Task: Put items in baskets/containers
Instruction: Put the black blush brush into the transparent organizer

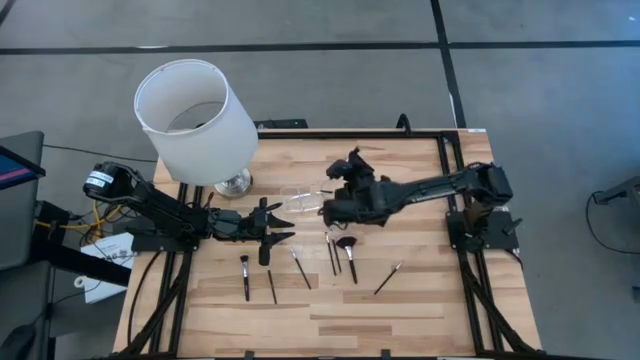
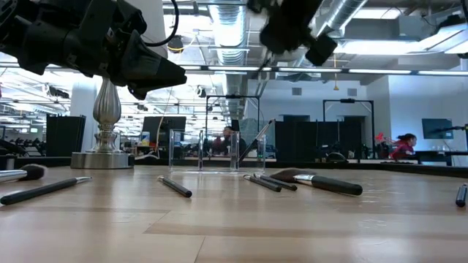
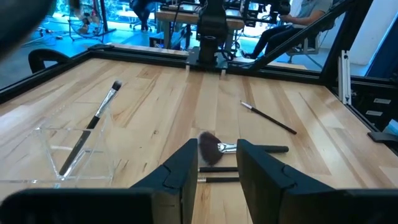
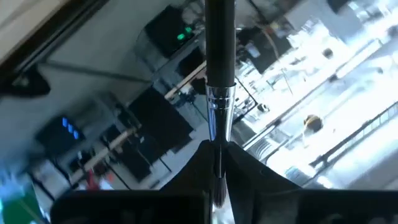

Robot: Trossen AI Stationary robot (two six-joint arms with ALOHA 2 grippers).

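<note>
Between the fingers of our right gripper (image 4: 217,163) we pinch a makeup brush (image 4: 219,56) by its bristle end, its silver ferrule just past the fingertips and the black handle running straight away from them. That gripper hangs above the table, just beside the clear holder (image 1: 298,199). One brush (image 3: 90,124) already leans inside the holder, bristles up. Our left gripper (image 3: 217,167) hovers over the table with its fingers parted and nothing between them; just beyond its tips lie the fan brush (image 3: 214,148) and two slim brushes (image 3: 219,174), and farther out another brush (image 3: 268,117) rests alone. More brushes (image 1: 245,277) lie on the wooden table (image 1: 420,310) to that gripper's side. Behind it stands the white lampshade (image 1: 195,120).
</note>
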